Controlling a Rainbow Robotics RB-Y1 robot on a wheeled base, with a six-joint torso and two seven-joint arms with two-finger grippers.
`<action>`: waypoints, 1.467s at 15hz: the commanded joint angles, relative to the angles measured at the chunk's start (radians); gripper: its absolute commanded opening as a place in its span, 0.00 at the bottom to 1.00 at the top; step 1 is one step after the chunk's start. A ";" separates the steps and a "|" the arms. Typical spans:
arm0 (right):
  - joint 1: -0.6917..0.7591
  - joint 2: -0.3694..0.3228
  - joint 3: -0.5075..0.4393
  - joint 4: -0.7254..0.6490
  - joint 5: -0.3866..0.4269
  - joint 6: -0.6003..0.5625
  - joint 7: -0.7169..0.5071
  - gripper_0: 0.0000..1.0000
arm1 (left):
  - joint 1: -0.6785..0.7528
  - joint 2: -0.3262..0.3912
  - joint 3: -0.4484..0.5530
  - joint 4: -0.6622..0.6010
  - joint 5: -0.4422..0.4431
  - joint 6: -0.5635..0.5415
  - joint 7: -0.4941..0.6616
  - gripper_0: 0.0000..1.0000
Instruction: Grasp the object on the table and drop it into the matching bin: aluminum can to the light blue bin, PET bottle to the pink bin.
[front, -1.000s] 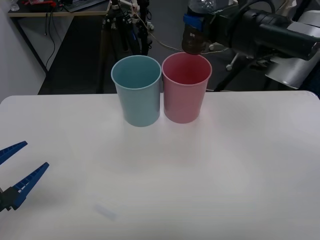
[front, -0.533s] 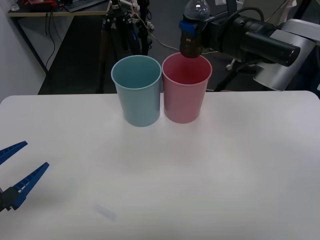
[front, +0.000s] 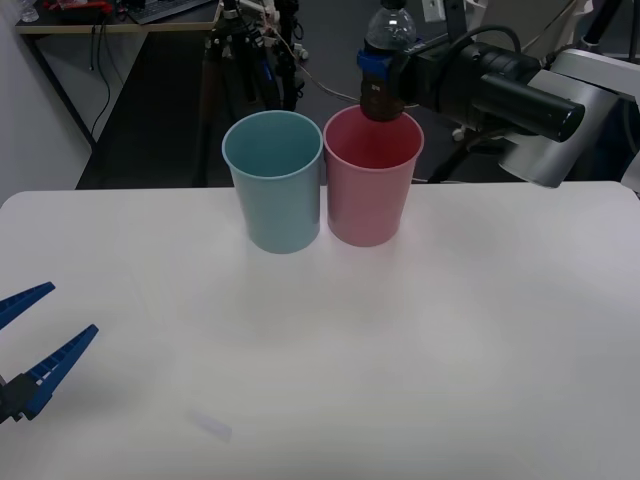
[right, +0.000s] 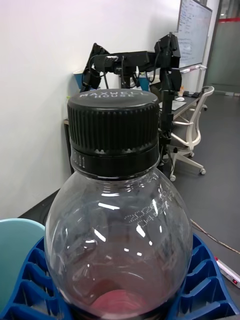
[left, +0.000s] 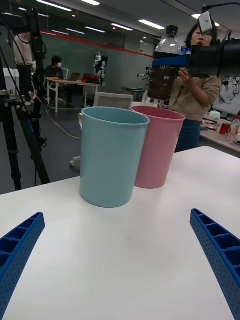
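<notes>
1. The PET bottle's (right: 119, 220) black cap (right: 114, 131) carries raised lettering on its top face reading "MAXWELL HOUSE".
2. Just below that cap, pale printed digits run across the clear shoulder of the bottle, too faint to read.

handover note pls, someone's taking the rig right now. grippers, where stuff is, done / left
Right gripper: shut on the PET bottle, held upright, cap up, above the far rim of the pink bin.
Left gripper: open, idle, high over the table at its near left edge.
Bins: the light blue bin and pink bin stand side by side at the table's far middle, blue on the left.
Done: bottle grasped, lifted, carried to the pink bin.
Left: centre it over the opening if needed, release, pull the arm back.
</notes>
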 joint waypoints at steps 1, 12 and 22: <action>0.000 -0.002 0.000 -0.001 -0.001 0.001 -0.004 0.77 | 0.000 0.000 0.000 0.000 0.000 0.000 0.000 1.00; 0.020 -0.048 0.000 -0.085 -0.040 -0.001 -0.015 1.00 | 0.000 0.000 0.000 0.000 0.000 0.000 0.000 1.00; 0.091 -0.095 -0.087 -0.147 -0.092 -0.061 0.022 1.00 | 0.000 0.000 0.000 0.000 0.000 0.000 0.000 1.00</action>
